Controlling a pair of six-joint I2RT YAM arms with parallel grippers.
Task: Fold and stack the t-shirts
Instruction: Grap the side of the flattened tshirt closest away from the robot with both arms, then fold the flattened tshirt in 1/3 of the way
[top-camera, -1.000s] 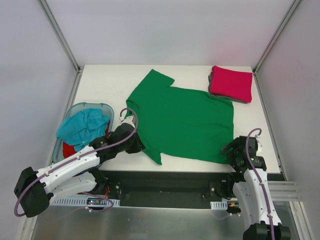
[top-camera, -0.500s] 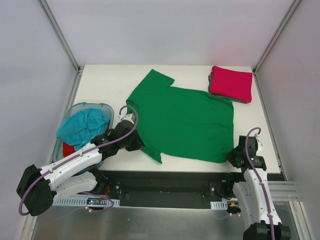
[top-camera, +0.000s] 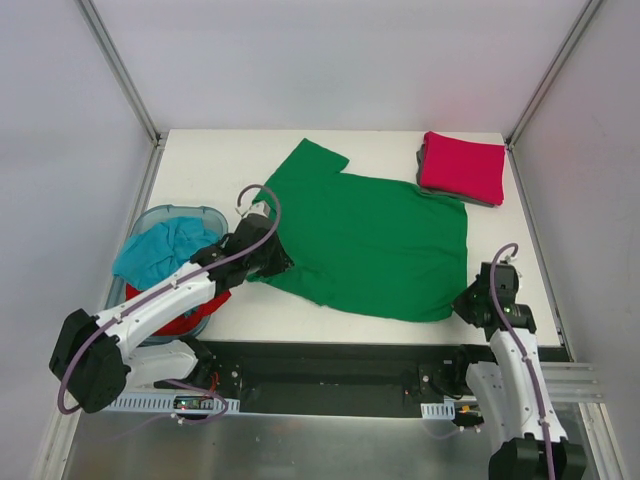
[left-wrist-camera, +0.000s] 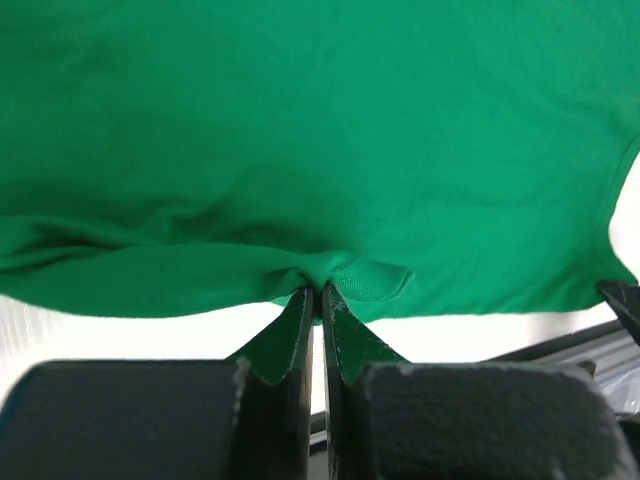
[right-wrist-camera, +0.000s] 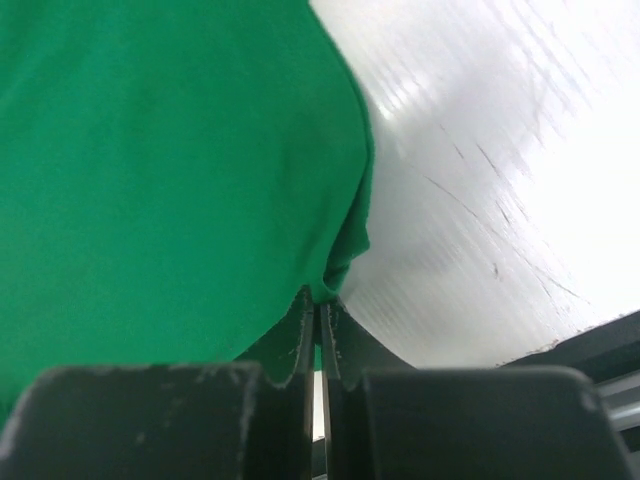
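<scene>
You've got the bright green matte cloth t-shirt (top-camera: 370, 245) lying mostly flat mid-way across the glossy white table (top-camera: 200, 170), left gripper (left-wrist-camera: 320, 292) pinched tight on a puckered fold at its left edge, right gripper (right-wrist-camera: 320, 303) pinched tight on its smooth near-right hem corner.

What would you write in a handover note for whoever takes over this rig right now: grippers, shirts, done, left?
Left gripper: shut on the green shirt's left edge.
Right gripper: shut on its near right corner.
Green shirt lies spread on the table; teal shirt and red shirt sit in the tub.
Done: pink shirt folded on a grey shirt, far right.
Left: fold and stack green, then teal and red.
</scene>
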